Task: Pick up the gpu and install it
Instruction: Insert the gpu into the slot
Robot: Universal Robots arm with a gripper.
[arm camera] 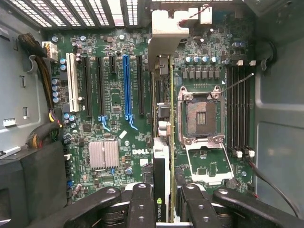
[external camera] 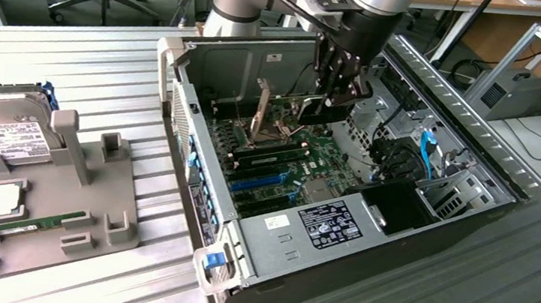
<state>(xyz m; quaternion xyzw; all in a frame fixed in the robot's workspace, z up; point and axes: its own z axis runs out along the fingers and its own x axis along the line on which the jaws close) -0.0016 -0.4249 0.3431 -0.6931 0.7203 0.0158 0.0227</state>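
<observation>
Thin flat gpu (arm camera: pixel 161 166) in end effector (arm camera: pixel 164 202)

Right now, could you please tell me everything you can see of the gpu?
The gpu is a thin card seen edge-on, dark with a green logo, its pale metal bracket at the far end. It stands on edge over the motherboard, between the expansion slots and the empty processor socket, clamped by the gripper.

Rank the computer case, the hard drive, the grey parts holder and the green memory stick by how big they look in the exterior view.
Largest to smallest:
1. computer case
2. grey parts holder
3. hard drive
4. green memory stick
The stick is long but thin, so it covers least.
</observation>
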